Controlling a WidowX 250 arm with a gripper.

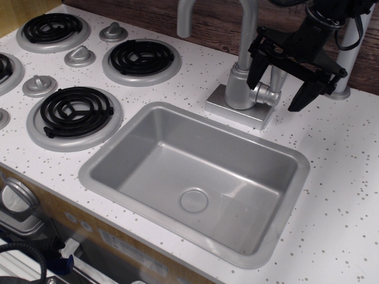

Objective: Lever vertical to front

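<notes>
The lever (276,78) is a small silver-grey paddle standing roughly upright, joined by a short round stub (267,94) to the right side of the faucet's cylindrical body (240,89). My black gripper (275,94) comes down from the upper right, open, with one finger on each side of the lever. The left finger (256,68) is in front of the faucet body. The right finger (303,97) hangs over the counter. The gripper's frame hides the top of the paddle. I cannot tell whether either finger touches the lever.
The tall curved spout (188,18) rises behind the faucet base (237,109). A grey sink basin (195,177) lies in front. Black stove coils (142,58) and cone-shaped knobs (80,56) are at the left. A white post (346,65) stands at the right rear.
</notes>
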